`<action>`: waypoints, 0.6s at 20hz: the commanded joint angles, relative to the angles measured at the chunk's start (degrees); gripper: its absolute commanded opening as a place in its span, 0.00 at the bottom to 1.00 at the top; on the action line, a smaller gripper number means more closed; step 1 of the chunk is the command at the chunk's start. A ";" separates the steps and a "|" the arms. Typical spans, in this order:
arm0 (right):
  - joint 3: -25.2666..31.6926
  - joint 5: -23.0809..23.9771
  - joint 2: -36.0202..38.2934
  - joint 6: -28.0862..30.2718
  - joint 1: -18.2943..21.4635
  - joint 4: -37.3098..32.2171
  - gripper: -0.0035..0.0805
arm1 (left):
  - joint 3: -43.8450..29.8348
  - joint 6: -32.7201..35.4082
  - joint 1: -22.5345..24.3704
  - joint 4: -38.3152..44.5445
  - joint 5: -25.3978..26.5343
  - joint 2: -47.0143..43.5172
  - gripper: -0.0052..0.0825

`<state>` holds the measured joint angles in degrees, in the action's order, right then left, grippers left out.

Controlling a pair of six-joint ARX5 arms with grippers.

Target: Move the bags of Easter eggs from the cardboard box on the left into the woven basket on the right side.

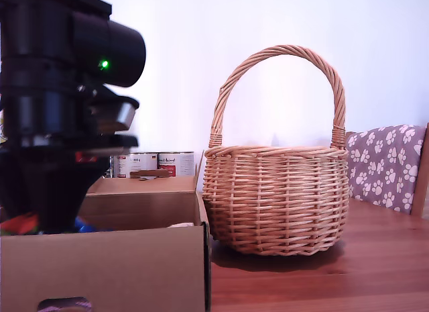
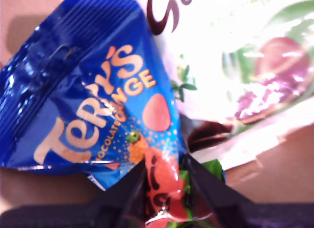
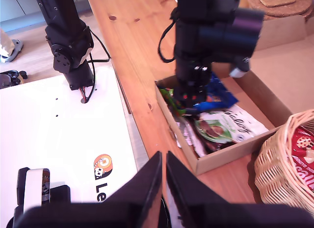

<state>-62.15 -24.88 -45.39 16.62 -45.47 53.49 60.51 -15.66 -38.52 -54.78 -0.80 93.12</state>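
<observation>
My first gripper is down inside the cardboard box, shut on the edge of an orange-and-green crinkly bag. Beside it lie a white bag with green and brown print and a blue Terry's bag. In the second wrist view the first arm reaches into the box, where the white bag lies. A red bag lies in the woven basket. My second gripper hangs shut and holds nothing, high above the white board. The basket stands at the box's right in the exterior view.
Tins stand behind the box in the exterior view. A chair with paw-print fabric is at that view's right. A black arm base stands on the white board beside the wooden table.
</observation>
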 commanded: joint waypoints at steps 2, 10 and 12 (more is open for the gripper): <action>-0.55 0.55 0.28 0.37 -0.24 -0.50 0.03 | 3.30 0.90 -0.22 -0.52 -0.59 -2.89 0.23; -0.55 5.97 0.57 0.33 -0.13 -0.66 0.03 | 5.92 4.11 -0.28 0.33 -7.67 -15.43 0.23; -0.55 8.66 1.31 0.28 -0.11 -1.44 0.03 | 5.92 5.64 -1.07 3.26 -9.57 -18.23 0.23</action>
<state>-62.15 -16.91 -44.97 16.62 -45.47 52.77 66.28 -11.09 -39.00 -52.88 -9.58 75.64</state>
